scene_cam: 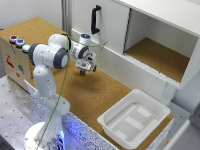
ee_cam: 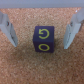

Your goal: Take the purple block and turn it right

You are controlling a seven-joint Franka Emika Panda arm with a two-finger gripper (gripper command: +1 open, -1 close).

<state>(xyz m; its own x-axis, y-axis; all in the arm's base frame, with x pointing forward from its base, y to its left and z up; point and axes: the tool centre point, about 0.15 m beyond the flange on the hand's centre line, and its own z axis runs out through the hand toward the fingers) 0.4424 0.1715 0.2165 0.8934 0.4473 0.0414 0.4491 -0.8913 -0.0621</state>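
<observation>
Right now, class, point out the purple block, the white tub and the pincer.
purple block (ee_cam: 42,39), wrist view, its marked top face.
white tub (scene_cam: 111,118), exterior view, its near rim.
pincer (ee_cam: 39,27), wrist view, midway between its fingertips.

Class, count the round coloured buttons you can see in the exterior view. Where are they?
3, though blur makes this unsure: button one, button two and button three, in a row on the wooden box at the exterior view's left.
</observation>
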